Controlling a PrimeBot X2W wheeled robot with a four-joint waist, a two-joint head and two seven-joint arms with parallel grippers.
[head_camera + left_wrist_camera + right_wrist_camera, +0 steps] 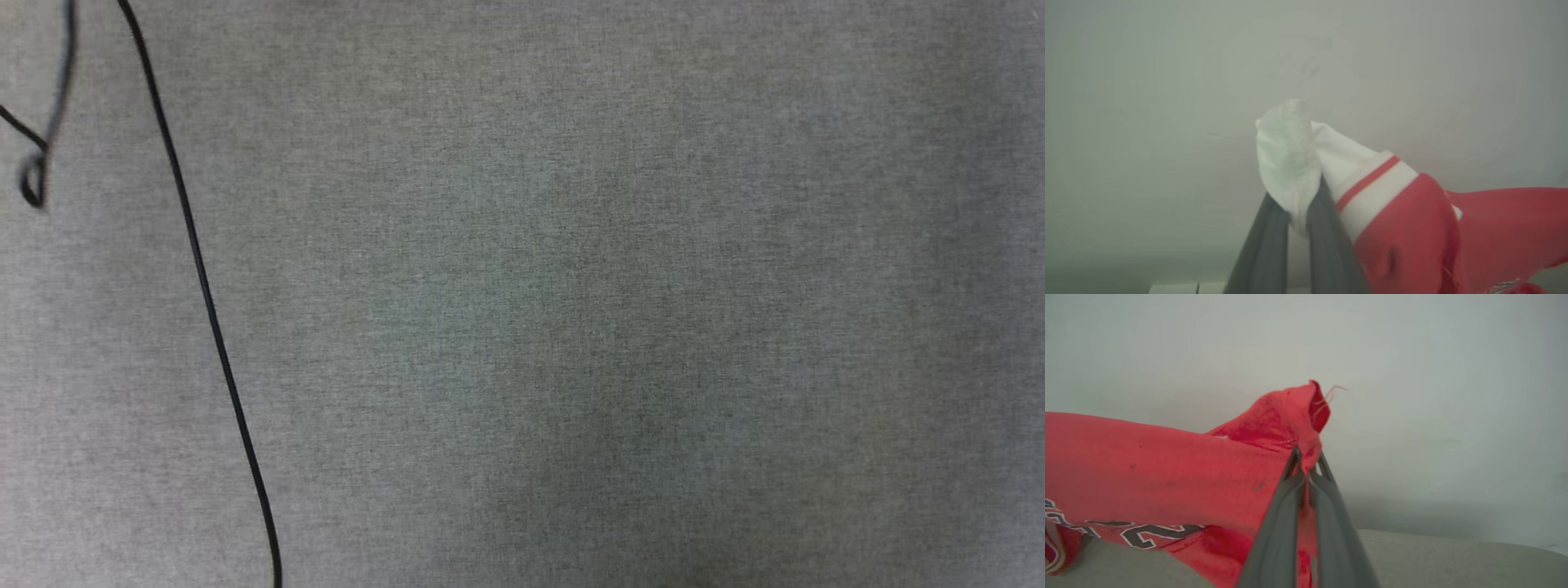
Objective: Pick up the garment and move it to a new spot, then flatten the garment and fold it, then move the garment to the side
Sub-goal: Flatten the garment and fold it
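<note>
As left claw (1298, 200), right claw (1308, 458) pinch garment (1167, 465), rest runs off-frame.

Cable (204, 286) left on surface (612, 286); garment (1412, 237) apparently spans left gripper (1298, 200), right gripper (1308, 457).

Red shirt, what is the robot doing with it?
The robot is holding the red shirt with both arms. Its left gripper is pinching the white sleeve end, and its right gripper is pinching a red edge. The shirt hangs between them, lifted, and it is not yet flattened or folded. The head camera looks down at the grey surface, where a black cable lies.
</note>
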